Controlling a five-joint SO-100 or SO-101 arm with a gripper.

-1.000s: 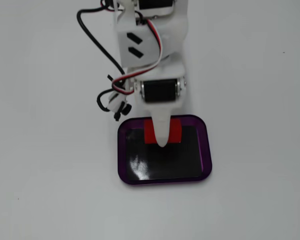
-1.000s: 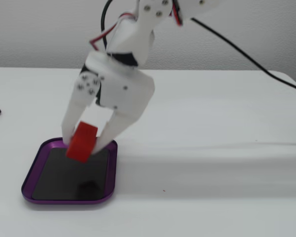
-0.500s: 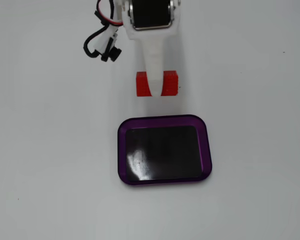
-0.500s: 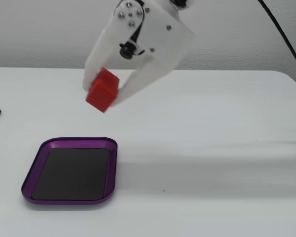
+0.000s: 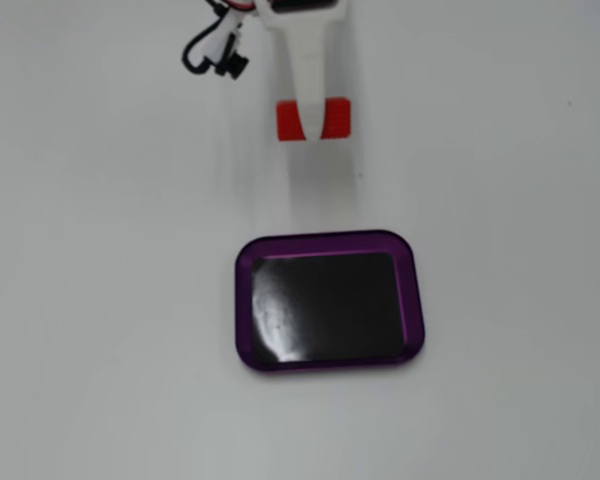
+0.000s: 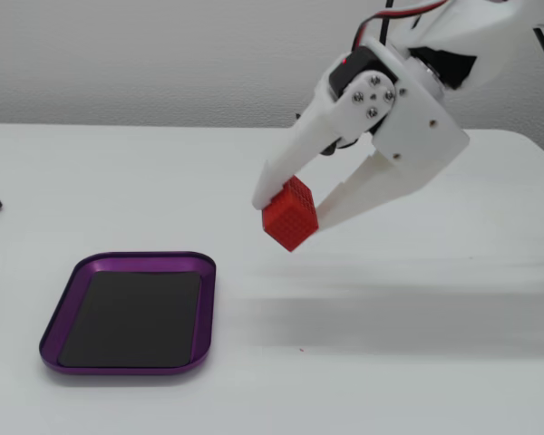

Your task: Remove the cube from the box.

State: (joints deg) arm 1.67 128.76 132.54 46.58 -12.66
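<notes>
While the cube [image 6: 290, 213] is pinched between the two jaws, it is held up in the air, clear of the table [image 6: 435, 326]. It is seen as a small red block with a bumpy face. One white finger [image 6: 295, 163] is pressed on one side of it and the other finger [image 6: 354, 195] on the opposite side, so the gripper [image 6: 286, 210] is closed down to just the width of the cube, with nothing else held. In a fixed view from above, the cube [image 5: 314, 119] is partly hidden by one of the fingers.

Out past the fingertips, well apart from them and lower down, the box [image 6: 127, 313] is seen lying flat. Its purple rim [image 5: 244, 300] goes all the way round a shiny black bottom, and nothing is seen inside it. So the cube looks to be already out of the box, and only the setting down is likely left.

A slip could happen from here. The cube is gripped near the fingertips and looks tilted, so it could be twisted loose. If it is let go from this height, it could be bounced or rolled back toward the box.
</notes>
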